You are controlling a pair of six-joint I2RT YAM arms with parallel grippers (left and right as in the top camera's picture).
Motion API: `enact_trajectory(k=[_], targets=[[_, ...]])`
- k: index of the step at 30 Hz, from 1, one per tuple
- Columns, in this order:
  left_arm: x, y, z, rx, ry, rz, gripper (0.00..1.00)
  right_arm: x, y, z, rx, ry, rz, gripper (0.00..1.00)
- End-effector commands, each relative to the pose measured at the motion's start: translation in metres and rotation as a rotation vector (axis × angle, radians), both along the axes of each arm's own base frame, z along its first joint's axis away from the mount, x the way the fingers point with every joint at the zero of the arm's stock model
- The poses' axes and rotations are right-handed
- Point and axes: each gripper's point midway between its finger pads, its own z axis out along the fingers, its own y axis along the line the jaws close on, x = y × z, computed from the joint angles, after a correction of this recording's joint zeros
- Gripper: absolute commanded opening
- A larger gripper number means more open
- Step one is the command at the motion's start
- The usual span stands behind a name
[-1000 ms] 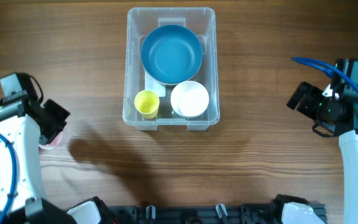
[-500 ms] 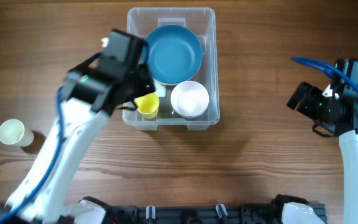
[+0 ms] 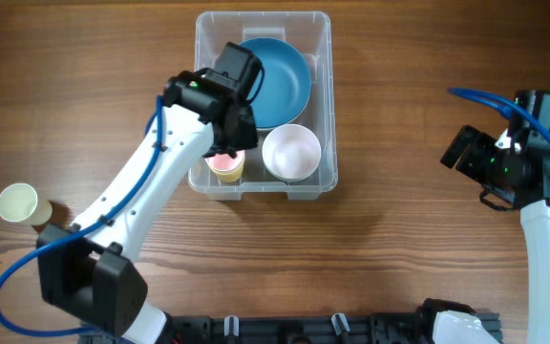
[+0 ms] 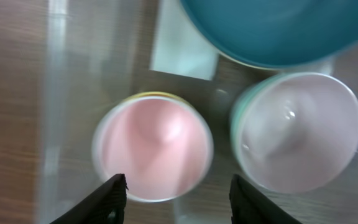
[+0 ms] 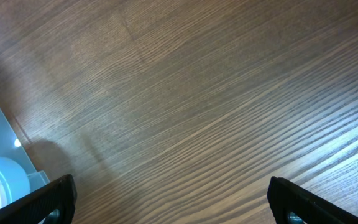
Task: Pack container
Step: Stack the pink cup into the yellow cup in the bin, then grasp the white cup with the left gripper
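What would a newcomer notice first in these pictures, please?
The left gripper hangs open over a pink plastic cup nested in a yellow cup, inside the clear rectangular plastic container. A round blue bowl and a white bowl fill the rest; a cream cup stands alone on the wooden table, far left.

Seen from above, a round pink plastic cup [image 4: 154,149] stands inside the clear rectangular plastic container [image 4: 53,124], with a thin yellow rim [image 4: 151,95] showing along its far edge. Just beside it sits a pale round bowl [image 4: 297,134], and beyond both a large blue round bowl [image 4: 272,31] overlaps a white label [image 4: 182,46]. The left pincer [image 4: 178,193] hangs over the cup, its black fingers [image 4: 107,202] spread apart. The brown wooden counter [image 4: 8,124] lies outside the container's wall.
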Motion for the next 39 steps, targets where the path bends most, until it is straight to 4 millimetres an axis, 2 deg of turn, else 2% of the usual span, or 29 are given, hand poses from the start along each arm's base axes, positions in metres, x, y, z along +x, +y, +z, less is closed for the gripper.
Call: enact_trajectory(k=[1, 2, 3, 4, 5, 7, 8, 10, 13, 15, 18, 20, 25, 26, 27, 28, 29, 31, 32, 33, 34, 39], targets=[[0.01, 0.076, 0.068, 0.046, -0.171, 0.178, 0.63, 0.0, 0.001, -0.001, 0.004, 0.002, 0.01, 1.0], [0.006, 0.125, 0.087, 0.059, -0.22, 0.305, 0.66, 0.0, 0.001, 0.0, 0.004, 0.0, 0.01, 1.0], [0.0, 0.167, 0.098, 0.072, -0.245, 0.411, 0.7, 0.0, 0.001, 0.0, 0.004, -0.001, 0.01, 1.0], [-0.004, 0.191, 0.1, 0.079, -0.248, 0.484, 0.73, 0.0, 0.001, 0.0, 0.004, -0.002, 0.01, 1.0], [-0.014, 0.229, 0.098, 0.098, -0.227, 0.594, 0.78, 0.0, 0.001, 0.0, 0.004, -0.002, 0.01, 1.0], [-0.033, 0.281, 0.075, 0.122, -0.149, 0.759, 0.81, 0.0, 0.001, 0.0, 0.005, -0.001, 0.01, 1.0], [-0.042, 0.301, 0.061, 0.128, -0.102, 0.825, 0.84, 0.0, 0.001, 0.0, 0.004, -0.002, 0.01, 1.0], [-0.053, 0.328, 0.033, 0.123, -0.034, 0.909, 0.85, 0.0, 0.001, 0.0, 0.004, -0.002, 0.01, 1.0], [-0.057, 0.36, -0.019, 0.078, 0.074, 1.003, 0.85, 0.0, 0.001, 0.0, 0.004, -0.001, 0.01, 1.0], [-0.054, 0.373, -0.042, 0.075, 0.111, 1.025, 0.85, 0.0, 0.001, 0.0, 0.004, -0.001, 0.01, 1.0], [-0.046, 0.385, -0.065, 0.073, 0.122, 1.037, 0.83, 0.0, 0.001, 0.0, 0.004, -0.001, 0.01, 1.0], [-0.041, 0.388, -0.083, 0.071, 0.144, 1.035, 0.8, 0.0, 0.001, 0.0, 0.003, -0.002, 0.01, 1.0], [-0.044, 0.39, -0.115, 0.083, 0.221, 1.033, 0.79, 0.0, 0.001, 0.0, 0.002, -0.002, 0.013, 1.0], [-0.044, 0.391, -0.117, 0.087, 0.225, 1.032, 0.71, 0.0, 0.001, 0.0, 0.002, -0.002, 0.013, 1.0], [-0.044, 0.391, -0.118, 0.086, 0.227, 1.032, 0.54, 0.0, 0.001, 0.0, 0.002, -0.001, 0.013, 1.0], [-0.044, 0.391, -0.118, 0.087, 0.226, 1.032, 0.45, 0.0, 0.001, 0.0, 0.002, -0.001, 0.014, 1.0], [-0.044, 0.391, -0.118, 0.087, 0.226, 1.032, 0.42, 0.0, 0.001, 0.0, 0.002, -0.001, 0.013, 1.0], [-0.045, 0.39, -0.118, 0.086, 0.229, 1.032, 0.23, 0.0, 0.001, 0.0, 0.002, -0.001, 0.014, 1.0], [-0.045, 0.39, -0.118, 0.086, 0.23, 1.032, 0.2, 0.0, 0.001, 0.0, 0.002, -0.001, 0.014, 1.0], [-0.045, 0.39, -0.118, 0.086, 0.232, 1.031, 0.1, 0.0, 0.001, 0.0, 0.002, -0.001, 0.014, 1.0], [-0.045, 0.39, -0.118, 0.085, 0.234, 1.031, 0.04, 0.0, 0.001, 0.0, 0.002, -0.001, 0.013, 1.0], [-0.041, 0.373, -0.118, -0.004, 0.248, 0.976, 0.04, 0.0, 0.001, 0.0, 0.002, -0.002, 0.013, 1.0]])
